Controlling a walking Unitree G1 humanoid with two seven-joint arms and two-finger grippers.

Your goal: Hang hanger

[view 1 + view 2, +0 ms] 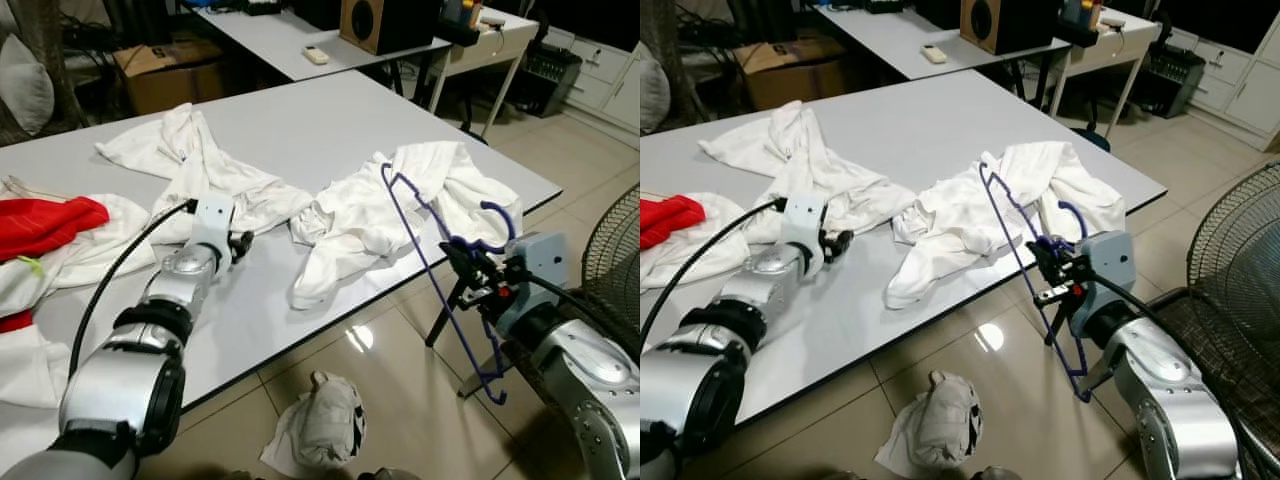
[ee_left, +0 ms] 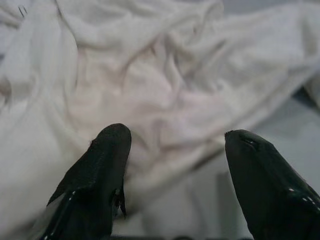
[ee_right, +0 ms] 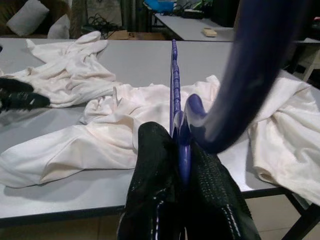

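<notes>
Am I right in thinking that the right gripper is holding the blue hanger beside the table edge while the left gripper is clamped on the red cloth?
Not quite. The right gripper does hold the blue hanger, but the left gripper is open over a white garment, as the left wrist view shows; the red cloth lies apart.

The worktop [image 1: 330, 120] carries a crumpled shirt [image 1: 370, 215] near its front right edge. Left of that shirt lies a second garment [image 1: 190, 165], spread toward the worktop's back, and farther left a cloth pile [image 1: 50, 225] sits at the worktop's left end. The left claw [image 1: 240, 245] hovers above the worktop just left of the shirt, fingers apart. The hanger [image 1: 440, 260] leans over the shirt's right part and runs down past the worktop's front edge, where the right claw [image 1: 470, 268] clamps it. On the floor [image 1: 400, 400] before the worktop lies a bundle [image 1: 325, 420]
</notes>
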